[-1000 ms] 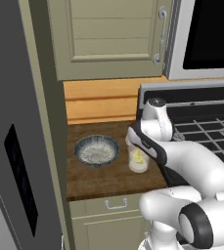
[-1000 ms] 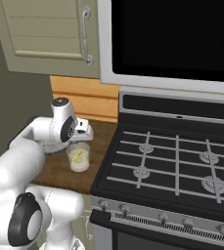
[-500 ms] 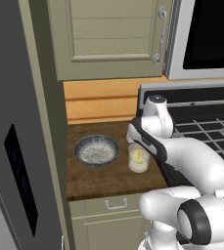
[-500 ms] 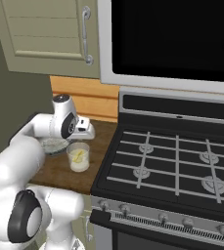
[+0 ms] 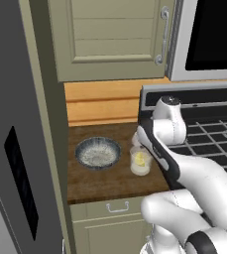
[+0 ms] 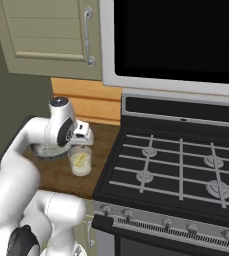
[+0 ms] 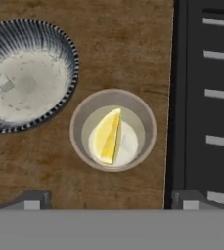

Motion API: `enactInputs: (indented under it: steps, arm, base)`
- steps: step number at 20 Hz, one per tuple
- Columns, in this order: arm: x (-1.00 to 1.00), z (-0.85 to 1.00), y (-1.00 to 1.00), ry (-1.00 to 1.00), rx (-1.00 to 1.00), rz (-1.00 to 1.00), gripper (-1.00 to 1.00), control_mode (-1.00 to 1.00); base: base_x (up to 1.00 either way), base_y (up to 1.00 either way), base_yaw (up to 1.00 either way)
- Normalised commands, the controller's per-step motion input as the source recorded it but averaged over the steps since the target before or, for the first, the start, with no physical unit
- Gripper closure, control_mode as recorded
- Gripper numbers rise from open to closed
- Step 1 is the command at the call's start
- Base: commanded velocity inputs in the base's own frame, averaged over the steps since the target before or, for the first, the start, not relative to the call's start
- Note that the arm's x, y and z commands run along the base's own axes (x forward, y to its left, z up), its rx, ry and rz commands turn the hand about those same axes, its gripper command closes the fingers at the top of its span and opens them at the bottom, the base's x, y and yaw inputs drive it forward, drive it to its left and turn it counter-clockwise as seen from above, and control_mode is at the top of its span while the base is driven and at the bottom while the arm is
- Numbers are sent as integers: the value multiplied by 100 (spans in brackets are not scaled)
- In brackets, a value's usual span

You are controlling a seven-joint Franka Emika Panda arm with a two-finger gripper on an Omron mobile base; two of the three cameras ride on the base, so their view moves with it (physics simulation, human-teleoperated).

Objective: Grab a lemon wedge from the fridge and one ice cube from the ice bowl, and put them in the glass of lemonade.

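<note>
The arm rises from the base, bends forward and folds at the wrist so that the hand points straight down over the wooden tabletop [image 5: 105, 181], with the jaws [image 7: 108, 200] spread wide and holding nothing; in the hand view the two finger tips [image 7: 33, 200] stand far apart at the bottom edge, one to each side of the glass. The glass of lemonade [image 7: 113, 129] sits directly below and between the jaws, upright on the tabletop, and the lemon wedge [image 7: 106, 136] lies inside it on the pale liquid, its long edge running roughly across the line between the two tips. In the left base view the wrist hangs just above the glass of lemonade [image 5: 141, 159], with the forearm sloping back down towards the base; in the right base view the hand covers the space right above the glass of lemonade [image 6: 81, 161]. The ice bowl [image 7: 23, 73] stands beside the glass on the side of one finger tip and a little farther forward, close to the glass but not touching it. On the side of the other tip the black stove [image 7: 204, 97] borders the tabletop, just beside the glass. The grey fridge [image 5: 16, 149] stands beyond the ice bowl [image 5: 97, 153], well apart from the jaws.
</note>
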Motion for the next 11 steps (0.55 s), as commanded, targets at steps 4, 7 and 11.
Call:
enactInputs:
  steps: [4, 7, 11]
  arm:
    - [-43, 23, 0, -9, 7, 0, -100, -100]
    - [-42, 23, 0, -9, 7, 0, -100, -100]
    - [-46, 24, 0, -6, 6, 0, -100, -100]
  base:
    - [0, 0, 0]
    - [0, 0, 0]
    - [0, 0, 0]
